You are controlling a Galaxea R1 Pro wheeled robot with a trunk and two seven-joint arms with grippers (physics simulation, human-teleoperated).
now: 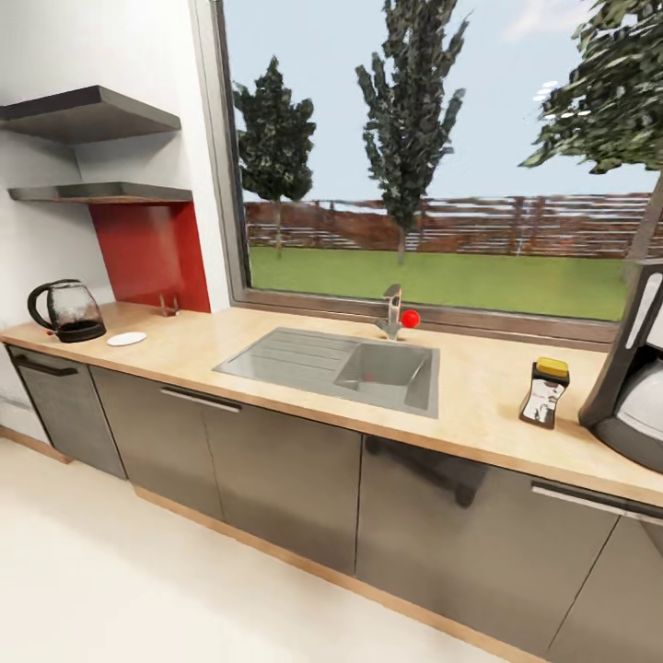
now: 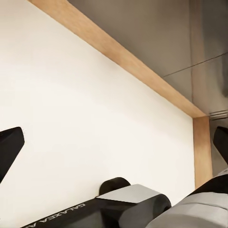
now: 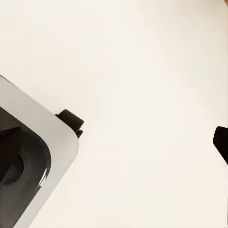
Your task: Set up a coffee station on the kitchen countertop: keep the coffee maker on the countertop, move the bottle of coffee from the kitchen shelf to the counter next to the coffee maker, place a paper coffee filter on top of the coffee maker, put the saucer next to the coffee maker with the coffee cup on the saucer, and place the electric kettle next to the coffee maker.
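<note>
The countertop [image 1: 479, 387] runs ahead of me; the electric kettle [image 1: 68, 311] and saucer [image 1: 126, 339] sit at its far left end, the bottle of coffee [image 1: 544, 392] just beside the coffee maker [image 1: 633, 368] at the right edge; pale floor [image 1: 138, 580] lies open below; both my grippers hang fingers wide apart over it.

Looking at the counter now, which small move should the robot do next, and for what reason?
Probably roll the base toward the left end of the countertop. The bottle of coffee already stands beside the coffee maker at the right, while the electric kettle and the saucer sit far off at the left end. Both wrist views face the floor with nothing between the claw fingers.
</note>
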